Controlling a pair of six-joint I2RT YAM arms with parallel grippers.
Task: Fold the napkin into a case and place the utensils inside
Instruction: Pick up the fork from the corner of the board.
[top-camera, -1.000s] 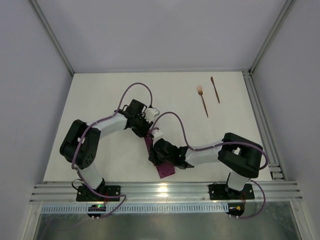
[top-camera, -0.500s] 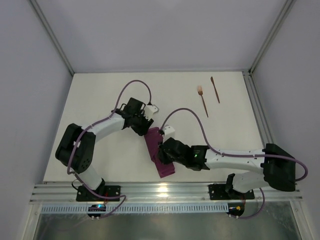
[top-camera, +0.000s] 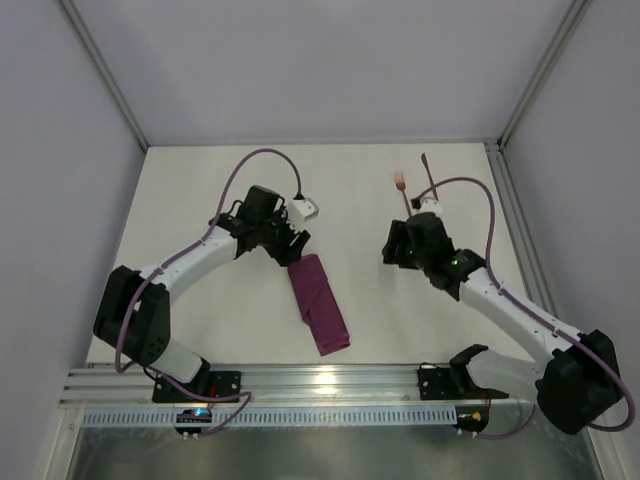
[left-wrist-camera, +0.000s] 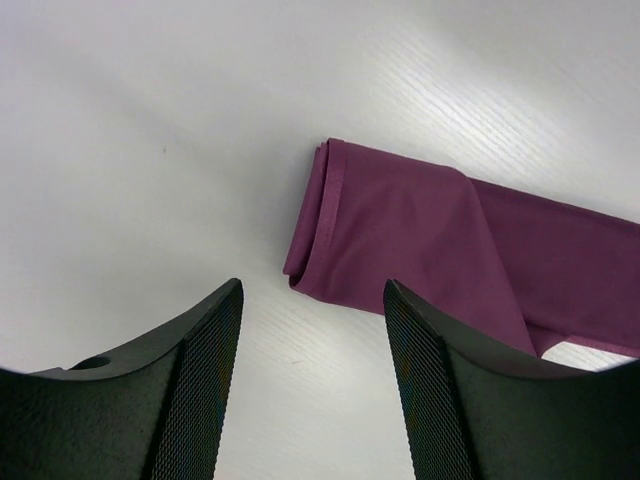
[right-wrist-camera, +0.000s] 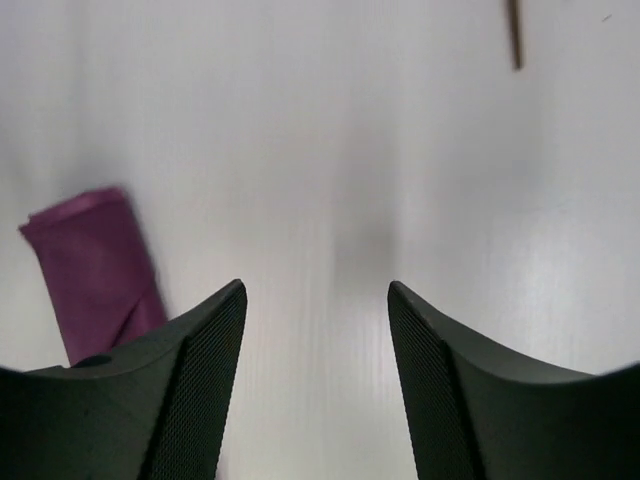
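- my left jaws are wide apart and hold nothing. only bare table (left-wrist-camera: 150, 120) shows in the gap between them.
- the purple case (top-camera: 318, 303) lies flat on the table. it is a long thin folded cloth. it runs on a slant from just by my left jaws down toward the near edge.
- in my left wrist view the folded end of the case sits just past the tips of my left jaws and does not touch them. a slanted flap goes across the cloth.
- my right jaws are wide apart too, with nothing in them. they hang over bare table, to the right of the case and well apart from it.
- the fork (top-camera: 400, 183) and the knife (top-camera: 427, 168) lie side by side at the far right of the table, not touching. my right arm (top-camera: 470, 280) hides their near ends from the top view.
- in my right wrist view the case is off to the left and blurry. a thin brown stick (right-wrist-camera: 515, 35) pokes in at the top. i cannot tell if it is the fork or the knife.
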